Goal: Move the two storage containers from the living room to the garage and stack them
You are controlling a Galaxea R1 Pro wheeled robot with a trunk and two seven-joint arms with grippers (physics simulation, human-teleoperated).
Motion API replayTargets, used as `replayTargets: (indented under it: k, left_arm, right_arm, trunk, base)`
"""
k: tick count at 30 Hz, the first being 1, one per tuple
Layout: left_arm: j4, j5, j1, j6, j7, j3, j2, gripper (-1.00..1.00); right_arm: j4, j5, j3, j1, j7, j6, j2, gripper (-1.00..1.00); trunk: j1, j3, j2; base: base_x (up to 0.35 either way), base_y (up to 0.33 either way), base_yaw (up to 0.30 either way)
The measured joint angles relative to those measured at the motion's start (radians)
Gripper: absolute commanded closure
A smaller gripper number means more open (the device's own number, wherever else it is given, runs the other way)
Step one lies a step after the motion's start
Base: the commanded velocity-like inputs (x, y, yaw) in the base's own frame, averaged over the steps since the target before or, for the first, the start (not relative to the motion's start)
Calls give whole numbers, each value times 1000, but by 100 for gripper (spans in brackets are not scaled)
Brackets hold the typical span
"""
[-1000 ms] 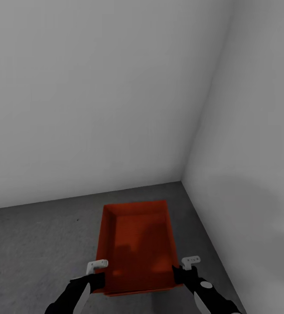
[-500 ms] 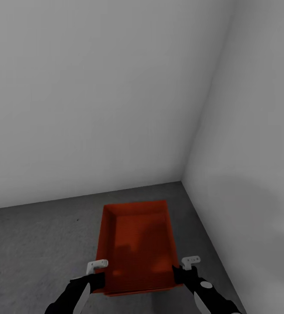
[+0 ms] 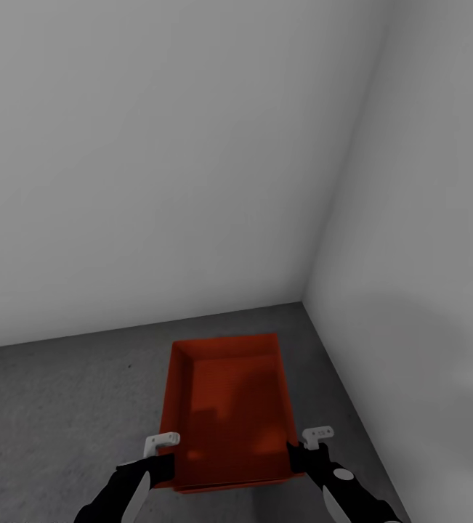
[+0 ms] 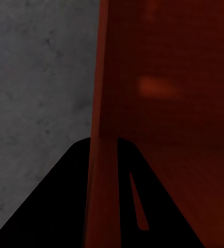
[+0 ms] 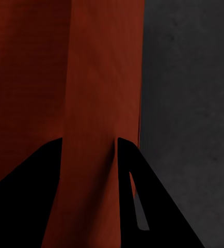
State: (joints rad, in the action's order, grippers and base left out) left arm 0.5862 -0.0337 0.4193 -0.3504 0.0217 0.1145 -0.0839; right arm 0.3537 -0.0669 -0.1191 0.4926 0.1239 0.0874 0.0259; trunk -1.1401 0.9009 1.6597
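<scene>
Both claws had hold of the shallow orange-red rectangular plastic bin (image 3: 229,407) by its near corners: left claw (image 3: 162,454) clamped over the left wall, right claw (image 3: 303,447) clamped over the right wall. In the wrist views you could see each wall (image 4: 104,155) running straight between the black fingers (image 5: 45,175), so closed on the bin, no doubt there.

The bin sat low over the dark grey speckled concrete floor (image 3: 62,407), tucked near the corner where the two plain white walls (image 3: 156,160) met, i.e. the garage. Couldn't tell from the head view whether it was actually touching the floor or hanging just above it, prob very close either way.

Tips for this step imo: lower both arms evenly so it lands flat, don't let go until the base is fully down, then open both sides together and pull the claws outward, not up, so the walls don't get dragged. Leave room from the side wall for stacking the 2nd one.

Vs the frames 0.5 s and 1 s back: nothing changed, same pose, same bin spot, camera didn't shift either.
</scene>
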Motion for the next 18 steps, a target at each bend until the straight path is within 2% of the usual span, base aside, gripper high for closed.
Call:
replayTargets:
  k: [7, 18]
  left_arm:
    - [0, -2, 0, -2, 0, -1, 1, 100]
    - [0, 0, 0, 0, 0, 0, 0, 100]
  right_arm:
    - [0, 3, 3, 0, 0, -2, 2, 100]
    - [0, 3, 3, 0, 1, -1, 0, 100]
  trunk:
    - [0, 0, 0]
    - [0, 0, 0]
  base:
    - [0, 0, 116]
    - [0, 0, 7]
